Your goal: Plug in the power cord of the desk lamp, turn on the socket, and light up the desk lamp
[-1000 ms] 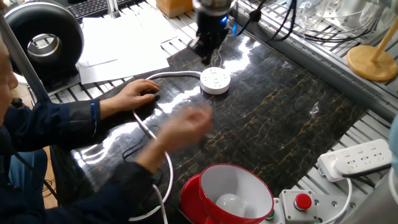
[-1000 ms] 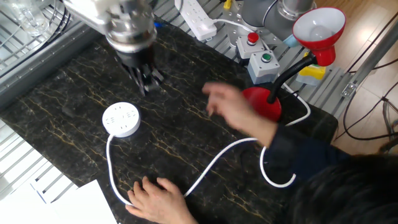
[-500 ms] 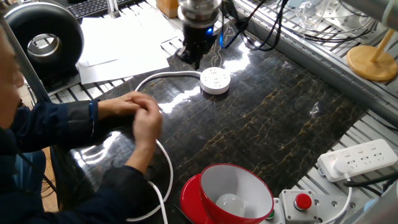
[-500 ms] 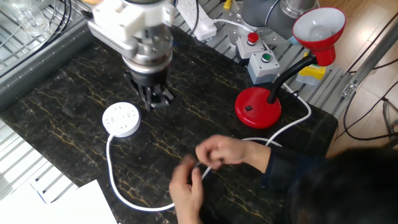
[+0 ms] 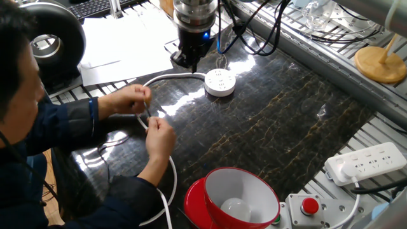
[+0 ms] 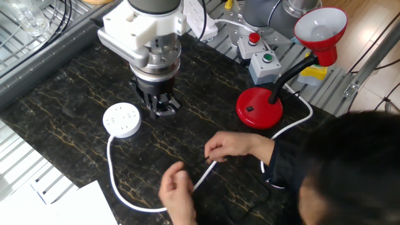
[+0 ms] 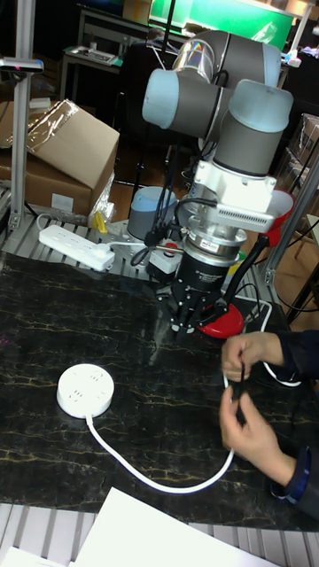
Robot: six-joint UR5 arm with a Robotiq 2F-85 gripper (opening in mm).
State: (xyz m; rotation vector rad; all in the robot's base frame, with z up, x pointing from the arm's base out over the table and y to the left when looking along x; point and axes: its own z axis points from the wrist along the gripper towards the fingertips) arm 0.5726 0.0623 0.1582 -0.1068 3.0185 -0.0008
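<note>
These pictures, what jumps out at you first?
The big gripper hangs over the dark table, right beside the round white socket. In front, a person's hands fiddle with a thin black cord, and the shiny red lamp stands at the table's edge.

Below the gripper (image 6: 161, 110) lies a glossy black marble-look bench (image 6: 75, 94), beside it a smooth white plastic socket (image 6: 122, 120), beyond it a glossy red desk lamp (image 6: 259, 107).

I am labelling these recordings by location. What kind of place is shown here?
Most likely a robotics lab or workshop. A robot arm stands over a dark table, button boxes sit on metal rails, and cardboard boxes lie behind.
</note>
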